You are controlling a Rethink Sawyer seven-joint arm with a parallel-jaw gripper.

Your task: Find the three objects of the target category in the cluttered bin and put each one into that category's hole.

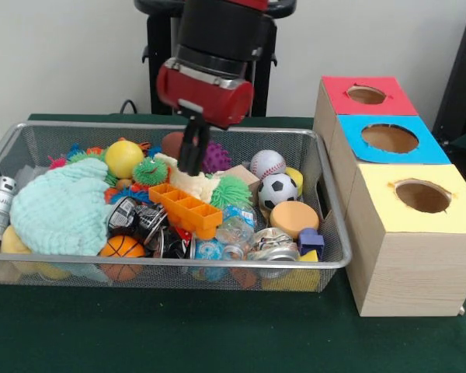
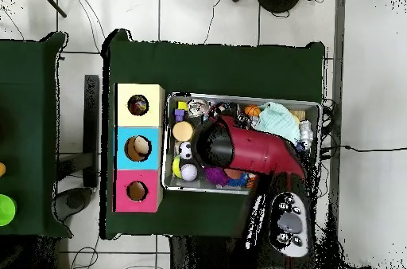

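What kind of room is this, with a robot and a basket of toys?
Probably a robotics lab: a red arm reaches into a wire bin of toys, beside wooden boxes with coloured tops, and cables trail across a tiled floor.

Front cam sits close across from me, well above bin-height, facing my arm [image 1: 213, 70]. Overhead cam looks straight down from far up, prob. ceiling. Both share wire bin [image 1: 171, 268] [image 2: 242, 191] & boxes [image 1: 404, 233] [image 2: 137, 148].

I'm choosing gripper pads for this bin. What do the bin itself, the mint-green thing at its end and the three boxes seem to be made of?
Bin: metal wire mesh, silvery, see-through weave.
Mint-green thing: probably knitted or terry cloth, nubbly and slumped.
Boxes: likely pale wood, visible grain, with matte coloured tops.
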